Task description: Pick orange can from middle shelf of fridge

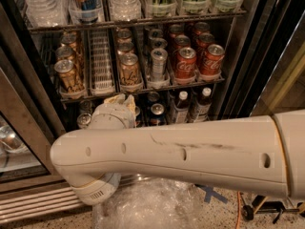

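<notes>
Brownish-orange with a silver lid, the can [129, 69] stands upright at the front edge of the middle shelf [157, 88] of the fridge [26, 113]. It is the first one in its lane, and more cans of the same kind stand behind it. The gripper [118, 100] is just under the front edge of the shelf, a little left of the can and lower than it. So the can lies up and slightly to the right from the gripper, and deeper in. Whether the gripper is apart or together, I cannot tell. The long axis of the can is vertical, so I judge that the grasp needs first a rise above the shelf edge and then a level approach from the front. The room is tight: a grey can [158, 63] stands just beside on the right, and an empty white lane [101, 63] is on the left. A second lane of orange cans [66, 75] is at the left edge of the shelf, farther from the gripper. The thick arm [181, 151] covers the lower part of the fridge.
</notes>
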Robot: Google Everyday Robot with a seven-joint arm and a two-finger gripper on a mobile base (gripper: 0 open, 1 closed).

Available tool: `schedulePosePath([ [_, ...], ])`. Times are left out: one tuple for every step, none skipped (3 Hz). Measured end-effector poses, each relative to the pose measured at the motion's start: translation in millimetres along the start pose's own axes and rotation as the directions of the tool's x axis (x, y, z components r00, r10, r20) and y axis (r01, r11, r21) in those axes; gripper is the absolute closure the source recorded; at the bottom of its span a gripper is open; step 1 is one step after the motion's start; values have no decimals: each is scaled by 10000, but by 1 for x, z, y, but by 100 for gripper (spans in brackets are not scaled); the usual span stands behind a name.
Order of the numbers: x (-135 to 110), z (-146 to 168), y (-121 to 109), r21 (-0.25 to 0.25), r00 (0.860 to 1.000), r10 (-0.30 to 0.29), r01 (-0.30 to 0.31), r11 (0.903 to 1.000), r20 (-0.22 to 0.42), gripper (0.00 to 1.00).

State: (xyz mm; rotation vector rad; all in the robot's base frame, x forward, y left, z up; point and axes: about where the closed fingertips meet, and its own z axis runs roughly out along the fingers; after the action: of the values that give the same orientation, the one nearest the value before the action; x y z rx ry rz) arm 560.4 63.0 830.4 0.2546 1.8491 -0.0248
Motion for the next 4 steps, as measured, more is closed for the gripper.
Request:
schedulePosePath([
  [0, 0, 0, 0, 10000, 0, 0, 10000, 0, 68],
  [0, 0, 0, 0, 10000, 0, 0, 10000, 0, 50],
  [0, 0, 0, 0, 10000, 0, 0, 10000, 1, 25],
  [0, 0, 0, 1, 10000, 0, 0, 10000, 2, 6],
])
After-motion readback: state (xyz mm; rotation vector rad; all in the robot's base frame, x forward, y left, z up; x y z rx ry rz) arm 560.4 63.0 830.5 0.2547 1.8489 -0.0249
